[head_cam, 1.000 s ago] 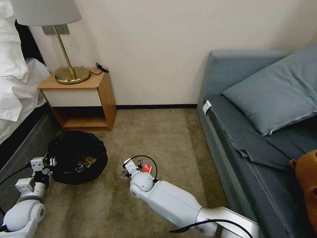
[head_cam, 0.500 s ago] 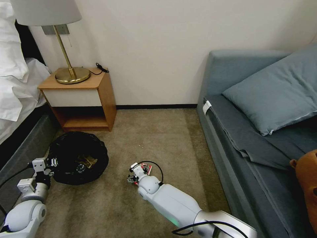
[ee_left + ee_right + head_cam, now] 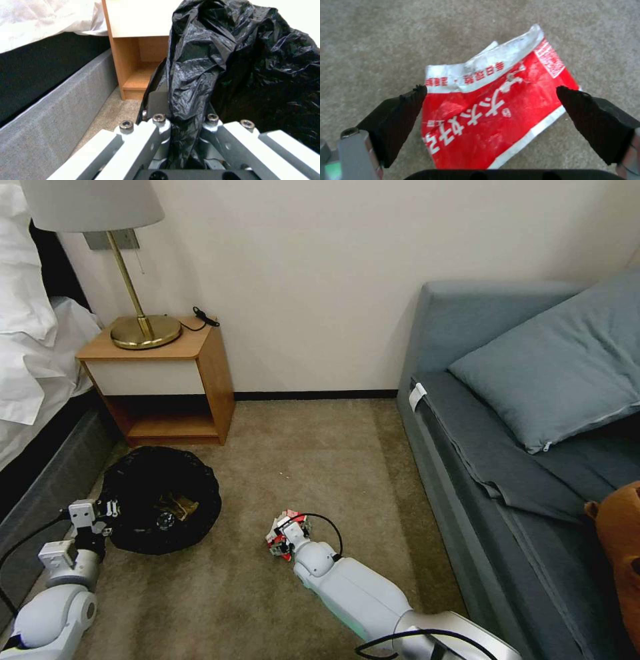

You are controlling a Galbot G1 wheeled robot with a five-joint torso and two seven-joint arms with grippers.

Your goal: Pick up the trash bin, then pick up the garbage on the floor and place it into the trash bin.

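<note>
The trash bin, draped in a glossy black bag, stands low at the left, holding brown paper, a gold wrapper and a small bottle. My left gripper is shut on its rim, the bag pinched between the fingers. A red-and-white packet of garbage lies flat on the carpet. My right gripper hovers just over it, open, one black pad on each side of the packet. In the head view the right gripper covers most of the packet.
A wooden nightstand with a brass lamp stands behind the bin. The bed base runs along the left. A grey-blue sofa with a pillow fills the right, a brown plush bear on it. Open carpet lies between.
My right arm has drawn back toward me and to the right, and its gripper has come down over the red-and-white packet. The left gripper and bin have barely shifted.
</note>
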